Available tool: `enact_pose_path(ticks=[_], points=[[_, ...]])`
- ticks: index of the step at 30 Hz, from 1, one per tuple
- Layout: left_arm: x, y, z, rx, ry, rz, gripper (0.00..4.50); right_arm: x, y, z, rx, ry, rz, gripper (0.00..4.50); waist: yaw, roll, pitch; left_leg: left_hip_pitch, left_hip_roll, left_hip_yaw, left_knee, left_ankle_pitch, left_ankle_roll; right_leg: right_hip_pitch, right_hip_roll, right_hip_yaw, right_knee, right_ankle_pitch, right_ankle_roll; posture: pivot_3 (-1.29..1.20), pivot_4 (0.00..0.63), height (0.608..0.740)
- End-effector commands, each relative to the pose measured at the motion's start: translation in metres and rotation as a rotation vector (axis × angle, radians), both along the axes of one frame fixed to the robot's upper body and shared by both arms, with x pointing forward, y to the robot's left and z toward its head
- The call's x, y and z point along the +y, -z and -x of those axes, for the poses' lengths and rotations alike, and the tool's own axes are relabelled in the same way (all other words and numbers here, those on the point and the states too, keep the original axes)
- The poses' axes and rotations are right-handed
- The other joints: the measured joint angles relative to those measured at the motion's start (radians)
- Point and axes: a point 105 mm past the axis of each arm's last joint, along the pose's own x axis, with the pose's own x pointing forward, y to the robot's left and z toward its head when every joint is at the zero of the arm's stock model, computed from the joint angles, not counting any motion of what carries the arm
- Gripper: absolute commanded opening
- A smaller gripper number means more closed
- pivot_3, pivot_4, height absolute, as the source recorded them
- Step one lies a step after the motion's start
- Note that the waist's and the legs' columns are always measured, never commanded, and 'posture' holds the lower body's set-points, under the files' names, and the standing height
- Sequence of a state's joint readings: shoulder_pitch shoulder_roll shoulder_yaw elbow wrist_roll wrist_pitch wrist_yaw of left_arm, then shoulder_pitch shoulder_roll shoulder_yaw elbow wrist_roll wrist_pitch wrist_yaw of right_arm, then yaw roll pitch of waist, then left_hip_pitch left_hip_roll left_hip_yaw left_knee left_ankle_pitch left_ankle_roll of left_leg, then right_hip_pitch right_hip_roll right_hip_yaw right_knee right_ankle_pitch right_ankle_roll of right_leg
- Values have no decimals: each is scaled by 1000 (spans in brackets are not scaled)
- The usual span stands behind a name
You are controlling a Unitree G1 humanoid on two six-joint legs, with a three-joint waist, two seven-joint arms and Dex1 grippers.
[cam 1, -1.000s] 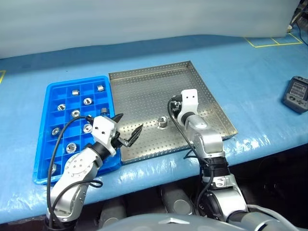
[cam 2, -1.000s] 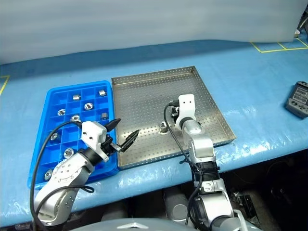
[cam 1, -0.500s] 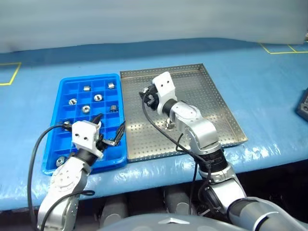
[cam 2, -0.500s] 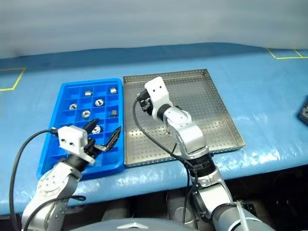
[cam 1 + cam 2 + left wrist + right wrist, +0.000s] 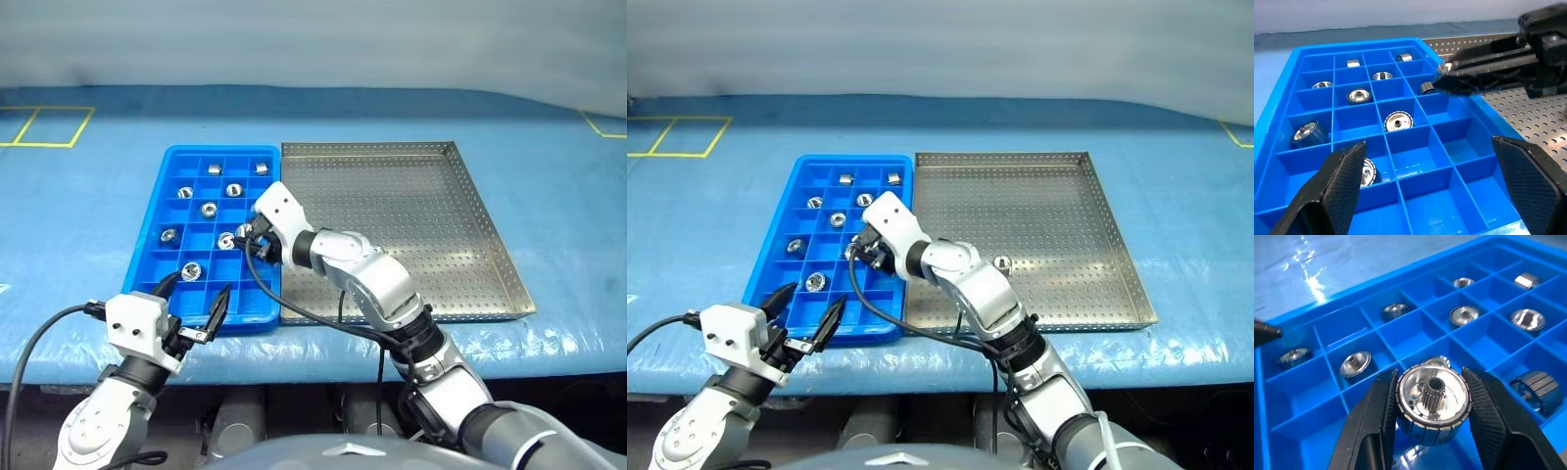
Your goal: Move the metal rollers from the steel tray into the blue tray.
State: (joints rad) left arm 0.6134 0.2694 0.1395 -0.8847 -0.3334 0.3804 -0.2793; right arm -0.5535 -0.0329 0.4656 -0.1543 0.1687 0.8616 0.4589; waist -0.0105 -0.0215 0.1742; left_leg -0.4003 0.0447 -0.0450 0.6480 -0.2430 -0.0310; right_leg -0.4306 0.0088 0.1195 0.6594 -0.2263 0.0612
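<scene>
Over blue tray (image 5: 1312, 396), right gripper (image 5: 1432, 406) jaws pinching metal roller (image 5: 1433, 401); left gripper (image 5: 1435, 186) jaws spread.

This looks like a workshop or factory test cell: a long bench (image 5: 88, 206) under blue plastic sheeting, yellow tape squares (image 5: 44, 125) marked on it, a perforated steel tray (image 5: 411, 225) beside a compartmented blue tray (image 5: 167, 211) of small machined metal rollers (image 5: 1399, 121), possibly bearing parts

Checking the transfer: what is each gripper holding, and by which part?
The right gripper pinches a metal roller by its ribbed sides, over the blue tray. The left gripper is open, holding nothing.
</scene>
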Motion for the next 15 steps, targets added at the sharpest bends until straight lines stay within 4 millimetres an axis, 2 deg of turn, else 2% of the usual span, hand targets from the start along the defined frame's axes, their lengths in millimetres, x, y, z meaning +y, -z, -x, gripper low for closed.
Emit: enact_pose_path(ticks=[1, 5, 9, 13, 15], points=[[-8, -15, 0, -63, 18, 16, 4500, 0, -4, 7, -6, -26, -4, 1708, 0, 0, 0, 0, 0, 0, 0, 0, 0, 0, 0, 0, 0, 0, 0, 197, 150, 740], [-15, -14, -1, -51, 63, 35, 4500, -7, 9, 5, 24, 4, 42, 1708, -1, 0, 0, 0, 0, 0, 0, 0, 0, 0, 0, 0, 0, 0, 0, 178, 150, 740], [-19, -15, -5, -52, 91, 43, 4500, -14, 12, 0, 37, 47, 41, 3022, 0, 0, 0, 0, 0, 0, 0, 0, 0, 0, 0, 0, 0, 0, 0, 158, 150, 740], [-24, -17, -10, -54, 135, 48, 4500, -26, 1, -10, 4, 116, -3, 4345, 0, -1, 0, 0, 0, 0, 1, 0, 0, 1, 0, 0, 0, 0, 0, 120, 150, 740], [-26, -17, -12, -54, 155, 50, 4500, -33, -8, -15, -38, 151, -38, 4461, -2, 0, 0, 0, 0, 0, 2, 0, 0, 1, 0, 0, 0, 0, 0, 78, 150, 740]])
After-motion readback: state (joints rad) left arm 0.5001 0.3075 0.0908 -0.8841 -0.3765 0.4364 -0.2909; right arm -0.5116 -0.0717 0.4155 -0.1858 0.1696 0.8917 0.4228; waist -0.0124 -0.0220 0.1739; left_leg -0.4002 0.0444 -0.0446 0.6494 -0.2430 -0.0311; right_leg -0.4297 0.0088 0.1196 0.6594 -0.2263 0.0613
